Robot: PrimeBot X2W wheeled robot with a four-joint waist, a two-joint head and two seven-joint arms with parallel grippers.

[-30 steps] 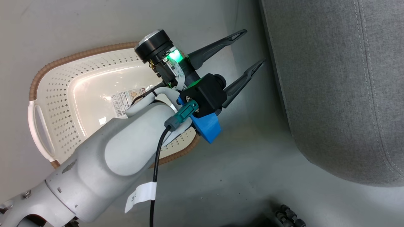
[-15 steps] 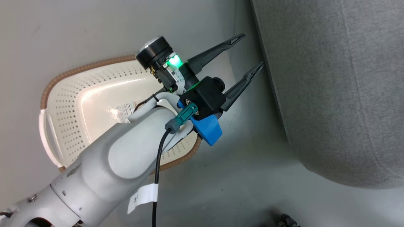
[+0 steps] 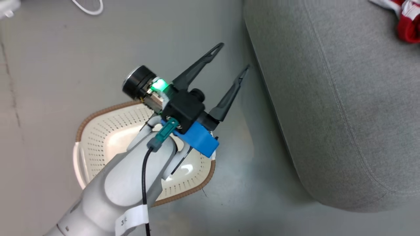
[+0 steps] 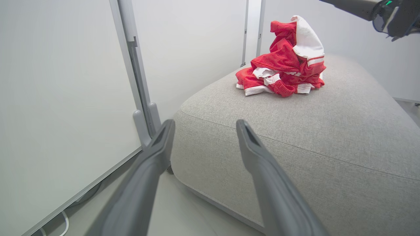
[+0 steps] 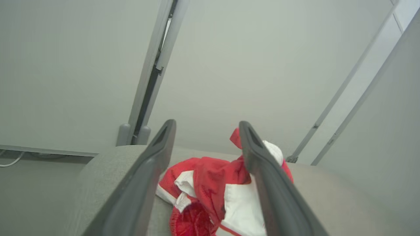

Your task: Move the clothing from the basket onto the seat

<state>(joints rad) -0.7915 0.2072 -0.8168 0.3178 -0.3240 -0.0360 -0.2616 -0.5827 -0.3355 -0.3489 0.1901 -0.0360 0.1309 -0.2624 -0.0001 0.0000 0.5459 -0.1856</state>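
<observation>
Red and white cloth, the clothing (image 4: 282, 70), lies heaped on the grey seat (image 4: 328, 137), at one o'clock in my left wrist view, with one white fold standing tall. From the head camera the basket (image 3: 98, 144) sits on the floor at seven o'clock. What I can see of its inside is bare, though my left forearm covers part. The left gripper (image 3: 233, 56) reaches past its rim toward the seat, fingers spread wide, holding nothing. The right gripper (image 5: 207, 124) hovers over the heap, fingers wide apart too, gripping nothing. I reckon the drop is made, so I'd lift the right arm straight up, keeping both fingers off that raised fold so nothing drags off the cushion.
</observation>
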